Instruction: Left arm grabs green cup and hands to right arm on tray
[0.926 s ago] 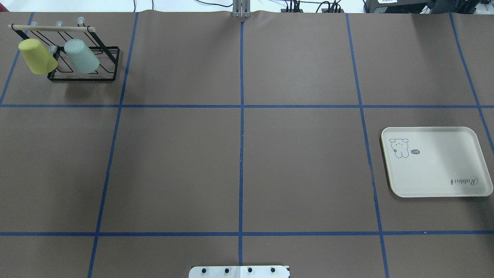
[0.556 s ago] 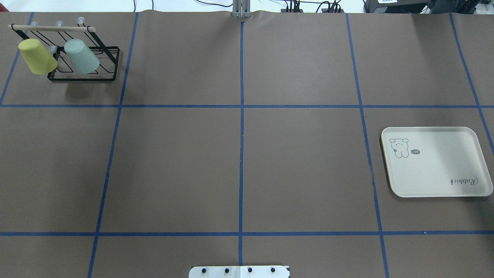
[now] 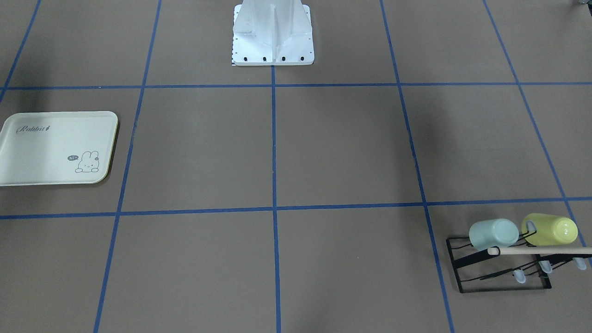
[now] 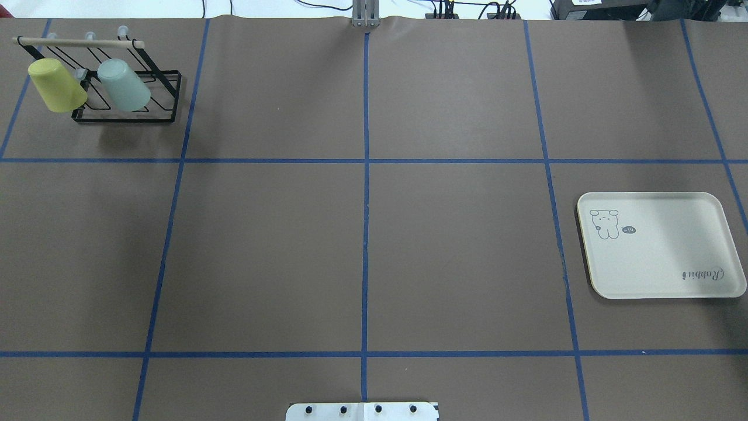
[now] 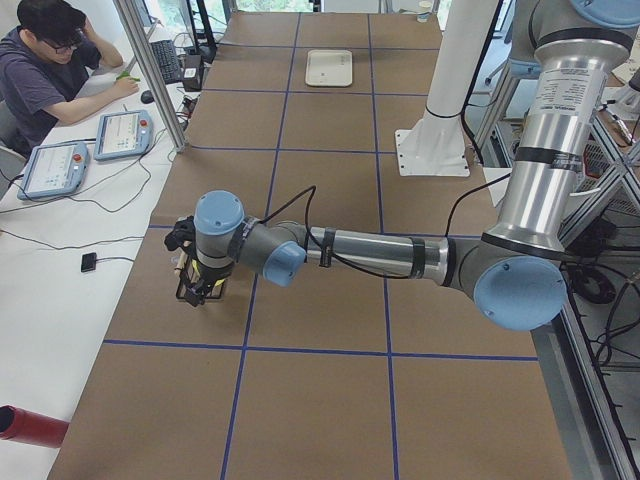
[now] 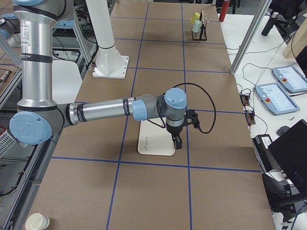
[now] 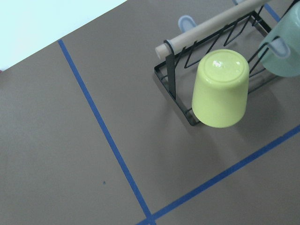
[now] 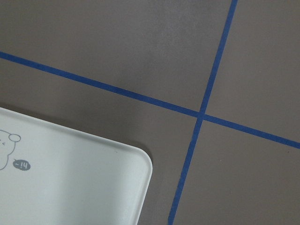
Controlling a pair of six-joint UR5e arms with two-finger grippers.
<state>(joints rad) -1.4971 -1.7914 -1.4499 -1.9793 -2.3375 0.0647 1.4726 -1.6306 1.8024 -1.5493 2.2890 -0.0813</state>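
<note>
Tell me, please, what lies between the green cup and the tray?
Between green cup and tray, the overhead view shows only bare table and blue tape lines.

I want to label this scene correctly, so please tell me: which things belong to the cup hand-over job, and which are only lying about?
For the job:
yellow-green cup, upside down on the rack
tray
left arm
right arm

Only lying about:
green cup
black wire rack
paper cup
tablets on the side desk
</note>
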